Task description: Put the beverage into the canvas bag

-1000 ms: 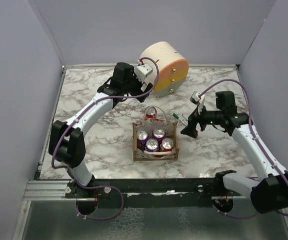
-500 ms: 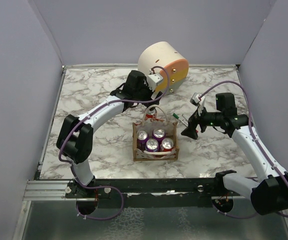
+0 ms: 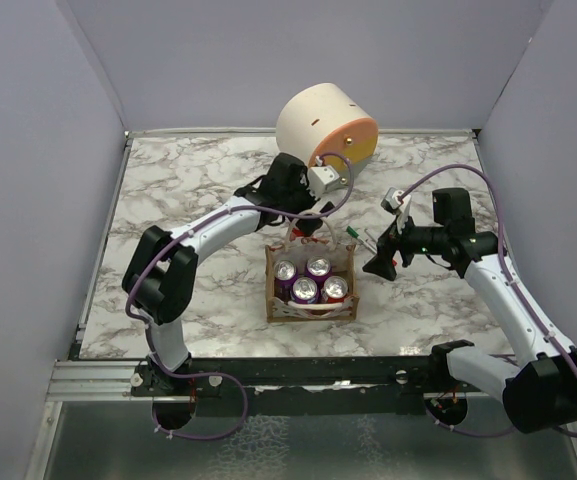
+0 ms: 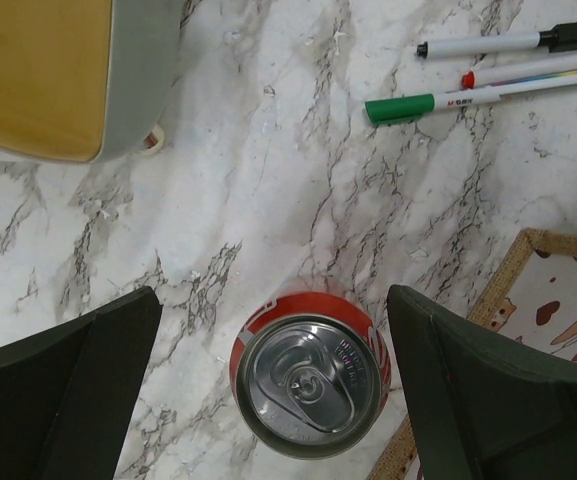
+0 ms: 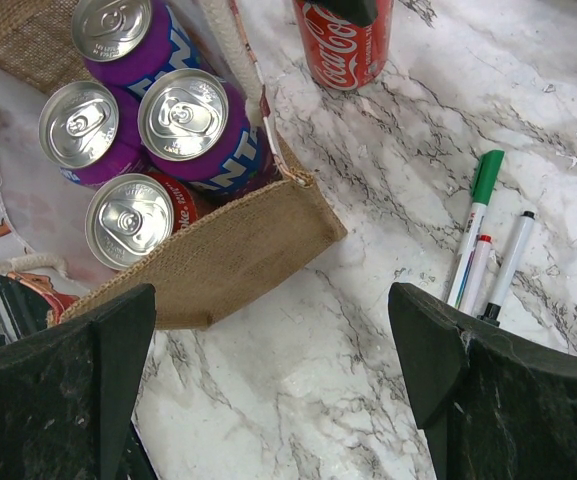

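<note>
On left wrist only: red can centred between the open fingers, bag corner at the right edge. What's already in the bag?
Observer: Four cans stand upright in the bag.
Operator: Where's the right hand?
Observer: The right hand hovers open just to the right of the bag.
Operator: Label on my can?
Observer: The red can reads Coca-Cola on its side.
</note>
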